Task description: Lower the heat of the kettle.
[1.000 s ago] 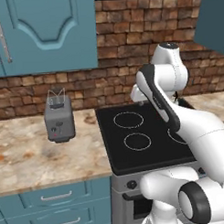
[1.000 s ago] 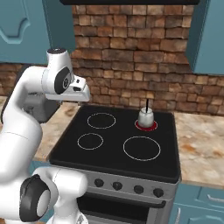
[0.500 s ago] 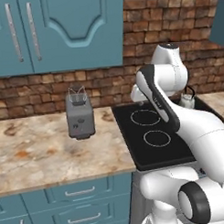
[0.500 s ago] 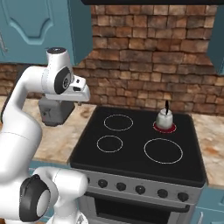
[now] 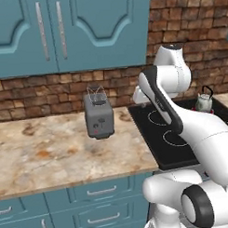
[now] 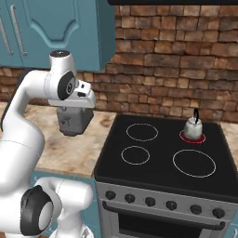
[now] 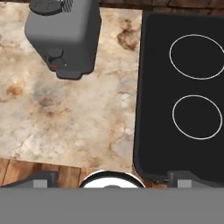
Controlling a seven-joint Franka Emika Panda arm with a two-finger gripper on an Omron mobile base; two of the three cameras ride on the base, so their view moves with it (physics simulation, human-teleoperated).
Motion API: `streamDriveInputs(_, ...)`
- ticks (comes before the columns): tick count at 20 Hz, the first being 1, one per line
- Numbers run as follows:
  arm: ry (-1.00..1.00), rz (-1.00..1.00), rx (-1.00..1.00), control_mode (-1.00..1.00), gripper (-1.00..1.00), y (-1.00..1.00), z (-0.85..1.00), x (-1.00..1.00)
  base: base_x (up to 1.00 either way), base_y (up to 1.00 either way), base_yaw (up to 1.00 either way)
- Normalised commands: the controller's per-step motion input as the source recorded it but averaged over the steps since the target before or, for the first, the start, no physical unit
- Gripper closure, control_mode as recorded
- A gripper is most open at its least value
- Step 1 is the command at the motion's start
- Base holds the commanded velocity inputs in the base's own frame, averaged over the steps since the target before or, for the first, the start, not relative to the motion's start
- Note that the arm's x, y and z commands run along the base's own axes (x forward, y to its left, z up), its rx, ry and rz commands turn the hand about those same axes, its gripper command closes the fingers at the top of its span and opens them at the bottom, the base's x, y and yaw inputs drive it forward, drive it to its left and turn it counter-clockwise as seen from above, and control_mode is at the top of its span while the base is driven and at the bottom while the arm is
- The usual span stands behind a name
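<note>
Simply small silvery kettle (image 6: 192,128), black handle.

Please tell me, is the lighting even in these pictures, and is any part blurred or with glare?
Left base view: soft even light, the toaster casts a faint shadow on the counter. Right base view: the kettle is small but sharp, on a red glowing burner, no glare. Hand view: slightly soft, no glare on the stove.

Surfaces: metal, stone, brick, painted panels.
Kettle (image 6: 192,126) silvery metal with slight sheen, black handle. Stove (image 6: 162,160) top smooth, glossy black; front brushed grey metal. Toaster (image 5: 99,118) matt grey. Counter (image 5: 56,153) mottled beige stone, polished. Back wall (image 6: 186,60) rough brown brick. Cabinets (image 5: 71,31) smooth teal paint, metal handles.
</note>
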Motion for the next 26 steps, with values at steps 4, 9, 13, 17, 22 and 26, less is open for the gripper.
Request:
streamDriveInputs(4, 0.00, 0.00, 0.00, 1.00, -1.00, 0.00, 0.00, 0.00, 0.00, 0.47, 0.00)
streamDriveInputs(9, 0.00, 0.00, 0.00, 1.00, -1.00, 0.00, 0.00, 0.00, 0.01, 0.44, 0.00)
streamDriveInputs(13, 0.00, 0.00, 0.00, 1.00, -1.00, 0.00, 0.00, 0.00, 0.21, 0.33, -0.05)
streamDriveInputs(17, 0.00, 0.00, 0.00, 1.00, -1.00, 0.00, 0.00, 0.00, 0.29, 0.25, -0.09)
streamDriveInputs(22, 0.00, 0.00, 0.00, 1.00, -1.00, 0.00, 0.00, 0.00, 0.29, 0.16, -0.10)
streamDriveInputs(26, 0.00, 0.00, 0.00, 1.00, -1.00, 0.00, 0.00, 0.00, 0.12, 0.02, -0.02)
